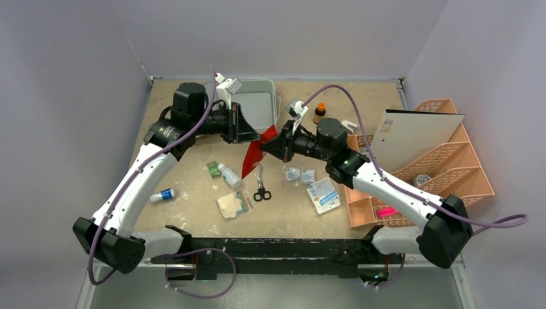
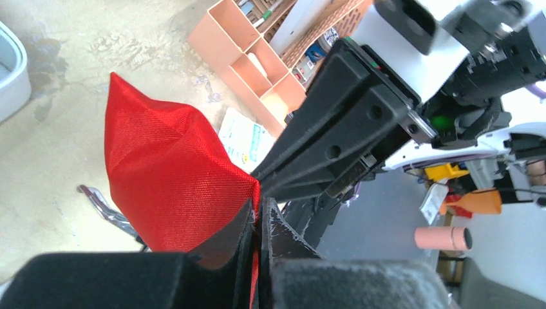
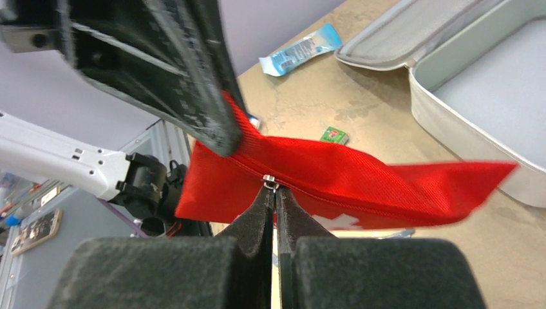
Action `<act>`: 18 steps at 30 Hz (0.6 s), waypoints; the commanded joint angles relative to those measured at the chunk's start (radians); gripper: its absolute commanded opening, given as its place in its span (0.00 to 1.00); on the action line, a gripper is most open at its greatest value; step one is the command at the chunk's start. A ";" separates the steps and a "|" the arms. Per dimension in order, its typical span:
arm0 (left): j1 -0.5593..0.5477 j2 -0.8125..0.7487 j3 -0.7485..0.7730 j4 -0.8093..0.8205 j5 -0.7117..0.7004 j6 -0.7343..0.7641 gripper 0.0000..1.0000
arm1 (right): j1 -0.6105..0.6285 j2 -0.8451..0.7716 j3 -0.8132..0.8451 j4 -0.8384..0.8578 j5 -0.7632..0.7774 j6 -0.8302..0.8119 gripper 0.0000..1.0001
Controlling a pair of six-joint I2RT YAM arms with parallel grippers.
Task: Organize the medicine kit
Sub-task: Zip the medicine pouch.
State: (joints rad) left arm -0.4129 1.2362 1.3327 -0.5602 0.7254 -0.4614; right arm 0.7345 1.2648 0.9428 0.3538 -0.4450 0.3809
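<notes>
Top: left gripper (image 1: 259, 135) and right gripper (image 1: 268, 143) are both clamped on the red pouch (image 1: 252, 158). It's held off the tabletop (image 1: 193, 219) at centre, tips almost touching. The medicine kit (image 1: 275, 106) lies open at 12 o'clock with its tray partly hidden by the left arm. Nothing shows in the visible part. The orange organizer (image 1: 480, 183) at 3 o'clock holds a white board (image 1: 418, 135) and a pink item (image 1: 386, 211). Scissors (image 1: 261, 192), white bottle (image 1: 230, 175) and sachets (image 1: 299, 174) lie loose under the pouch.

Left wrist: the jaws are pinched tight on the pouch's corner fabric, and the right gripper's fingers (image 2: 335, 122) are right against them. Risk: the woven fabric slides out once the other side pulls.

Right wrist: the jaws are closed on the small zip pull (image 3: 270, 182), a thin hold. Risks:
- the tab slips out
- an off-line pull jams the zip
- the crowded grippers knock each other
- a dropped pouch lands on the scissors or sweeps the bottle

The kit tray here looks bare, lid (image 3: 412, 32) flat at 1 o'clock.
</notes>
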 commanded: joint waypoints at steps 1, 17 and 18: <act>0.002 -0.009 0.095 -0.050 0.060 0.137 0.00 | -0.010 -0.002 -0.007 -0.083 0.122 -0.007 0.00; 0.002 -0.065 0.241 -0.306 -0.070 0.253 0.00 | -0.136 0.094 -0.011 -0.161 0.195 0.003 0.00; 0.002 -0.070 0.236 -0.300 -0.077 0.244 0.00 | -0.141 0.103 -0.009 -0.158 0.189 0.005 0.00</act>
State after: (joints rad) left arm -0.4126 1.2221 1.5261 -0.8379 0.6621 -0.2199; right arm 0.6300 1.3346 0.9417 0.2222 -0.2947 0.3847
